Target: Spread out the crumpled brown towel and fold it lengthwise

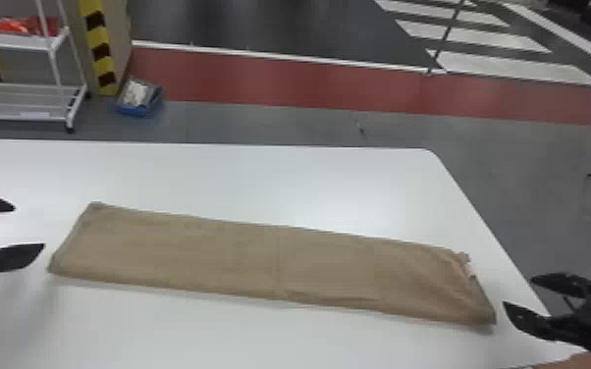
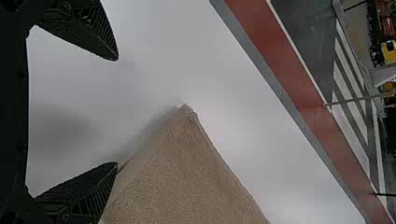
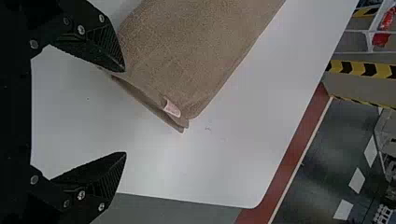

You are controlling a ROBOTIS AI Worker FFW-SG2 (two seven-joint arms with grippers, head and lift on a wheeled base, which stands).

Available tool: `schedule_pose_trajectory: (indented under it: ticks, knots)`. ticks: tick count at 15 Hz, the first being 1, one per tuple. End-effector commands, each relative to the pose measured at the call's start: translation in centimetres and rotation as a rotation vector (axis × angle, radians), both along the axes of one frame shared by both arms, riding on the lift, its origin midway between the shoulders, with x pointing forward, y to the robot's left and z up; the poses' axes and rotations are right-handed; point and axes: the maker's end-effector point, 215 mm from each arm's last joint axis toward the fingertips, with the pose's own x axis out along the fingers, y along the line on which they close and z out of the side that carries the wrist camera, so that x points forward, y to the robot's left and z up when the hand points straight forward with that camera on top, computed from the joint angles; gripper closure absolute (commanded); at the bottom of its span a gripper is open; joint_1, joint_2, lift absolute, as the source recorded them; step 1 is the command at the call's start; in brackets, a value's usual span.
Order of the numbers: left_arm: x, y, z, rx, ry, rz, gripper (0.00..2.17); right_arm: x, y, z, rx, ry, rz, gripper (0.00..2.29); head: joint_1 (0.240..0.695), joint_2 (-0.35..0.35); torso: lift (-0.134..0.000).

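With the dial centred on the towel and twelve o'clock on the side away from the robot, the long, flat strip of folded brown towel (image 1: pixel 270 260) lies on the smooth white tabletop (image 1: pixel 260 181) from nine-thirty to three-thirty. This crosswise placement puts one short end before each arm, presumably so that both ends can be worked together.

The left black two-fingered gripper (image 1: pixel 29 226) is at nine-thirty, its fingers apart. The right black two-fingered gripper (image 1: pixel 519 291) is just beside the near corner at three-thirty, fingers likewise apart — neither clamps cloth. Such positions suit release after a lengthwise fold, which appears essentially complete.

At the three-thirty end, near the small pale sewn-in label (image 3: pixel 172 108), a lower layer projects past the upper one — probably slight misalignment. Correction, if required, should be light; a firm pull could open the fold.
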Motion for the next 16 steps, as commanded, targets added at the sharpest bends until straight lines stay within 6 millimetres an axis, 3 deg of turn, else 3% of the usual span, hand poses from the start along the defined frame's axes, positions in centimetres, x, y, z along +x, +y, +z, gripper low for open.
schedule_pose_trajectory:
  ticks: [1,12,16]
  knots:
    - [-0.1,0.2,0.1,0.0,0.001,0.003,0.09,0.1,-0.1,0.5,-0.002,-0.01,-0.002,0.3,0.695,-0.232,-0.124]
    - [-0.2,0.8,0.9,-0.024,-0.009,0.014,0.08,0.3,0.2,1.9,-0.005,-0.027,-0.013,0.3,0.695,-0.223,-0.124]
    - [-0.8,0.8,1.0,-0.032,-0.003,0.022,0.08,0.2,0.8,1.4,0.01,-0.01,-0.018,0.3,0.695,-0.219,-0.124]
